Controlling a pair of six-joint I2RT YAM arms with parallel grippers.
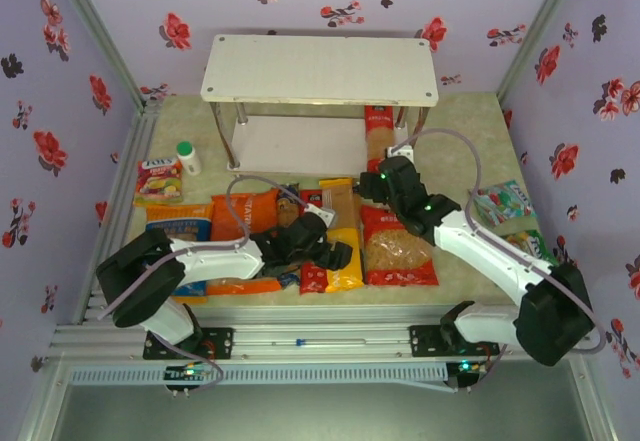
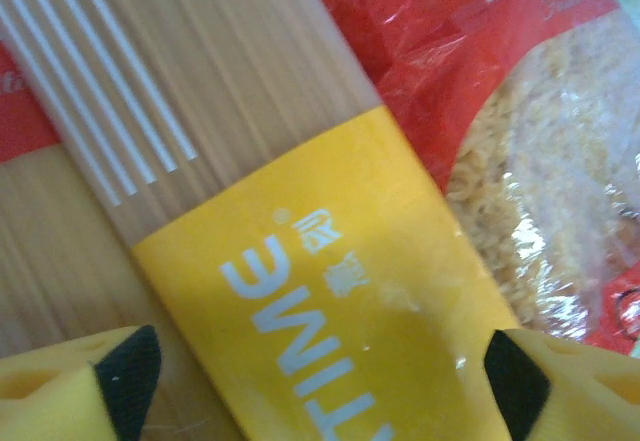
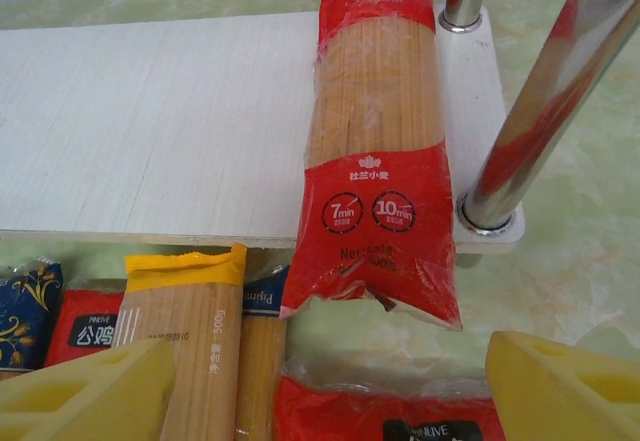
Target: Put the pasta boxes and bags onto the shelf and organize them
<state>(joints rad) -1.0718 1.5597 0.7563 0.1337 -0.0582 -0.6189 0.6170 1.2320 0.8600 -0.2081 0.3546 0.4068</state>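
Currently the red spaghetti pack (image 3: 375, 161) lies on the shelf's (image 3: 150, 131) lower board at its right end, beside a leg (image 3: 540, 91). Long axis runs front-to-back, near end overhanging the front edge. Right gripper (image 3: 330, 386) is spread wide and empty, just short of that end. Left gripper (image 2: 320, 381) is spread too, straddling the yellow spaghetti pack (image 2: 330, 291), which runs near-to-far.

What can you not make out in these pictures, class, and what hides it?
Top view: the left gripper covers part of the yellow spaghetti pack.
Left wrist view: both ends of that pack are cut off by the frame edges.
Right wrist view: the far end of the red spaghetti pack runs off the top edge.
Top view: the top board of the shelf hides the back of its lower tier.
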